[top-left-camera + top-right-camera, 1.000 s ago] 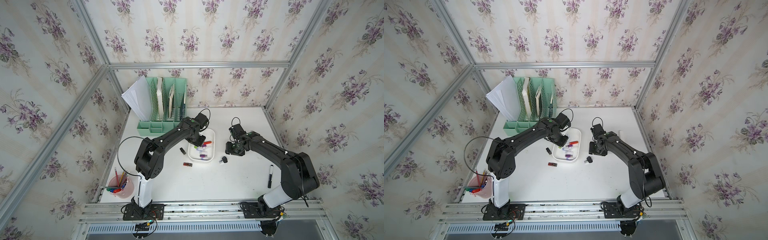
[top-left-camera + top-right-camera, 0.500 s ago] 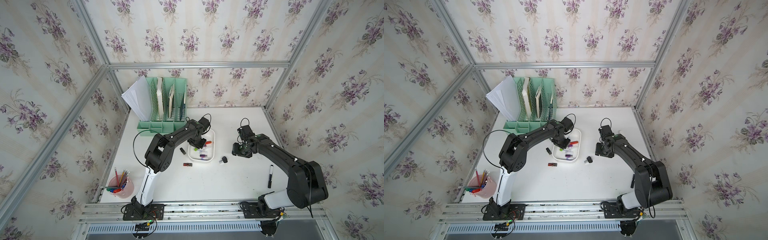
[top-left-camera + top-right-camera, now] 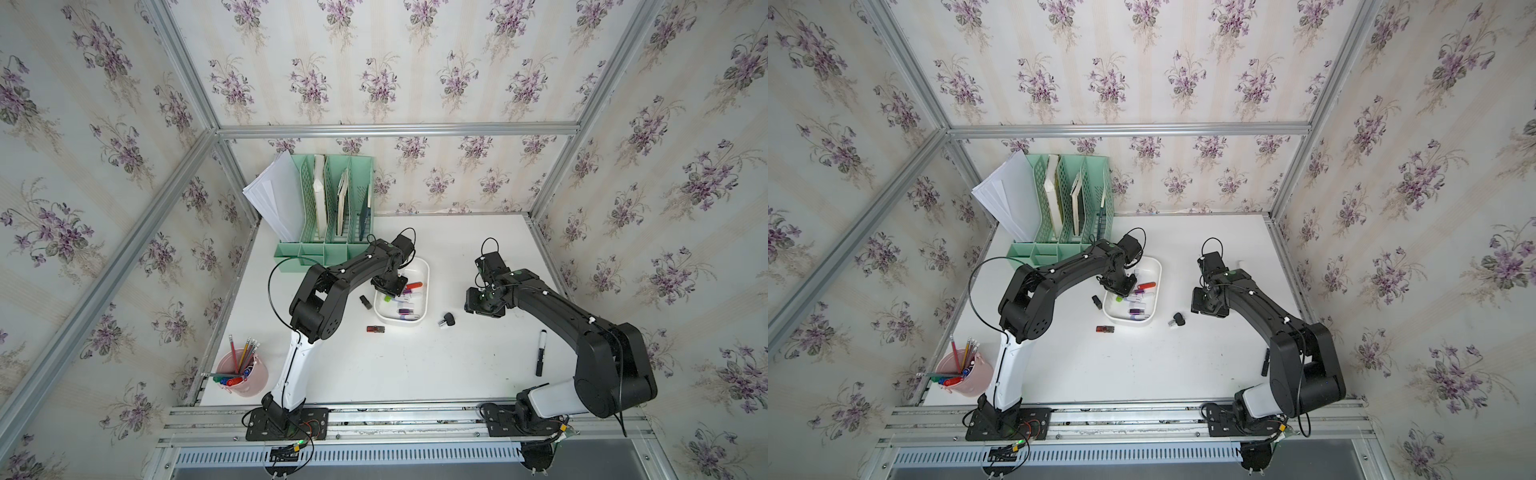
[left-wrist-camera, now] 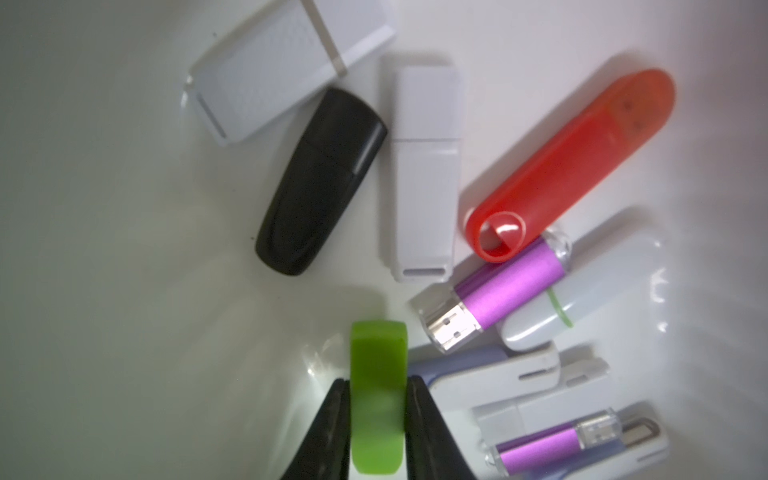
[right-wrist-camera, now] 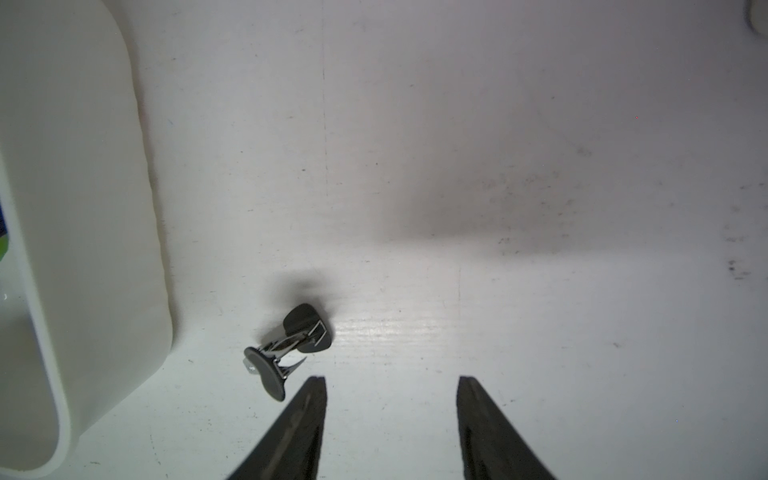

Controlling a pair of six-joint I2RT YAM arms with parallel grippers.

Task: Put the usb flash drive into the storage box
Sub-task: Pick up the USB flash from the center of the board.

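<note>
Now: one grip, one gape

Top view: the left claw (image 3: pixel 388 286) reaches into the storage box (image 3: pixel 427 291). Left wrist: it pinches the green usb flash drive (image 4: pixel 377 415) inside the box, beside other drives (image 4: pixel 320 183). Right wrist: the right claw (image 5: pixel 392 378) gapes empty over the table (image 5: pixel 540 124).

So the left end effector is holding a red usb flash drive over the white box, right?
Not red: the left end effector holds a green usb flash drive over the white storage box, as the left wrist view shows.

right gripper (image 5: pixel 392 380) spread wide near small black object (image 5: pixel 286 349) beside storage box (image 5: pixel 83 249).
</note>
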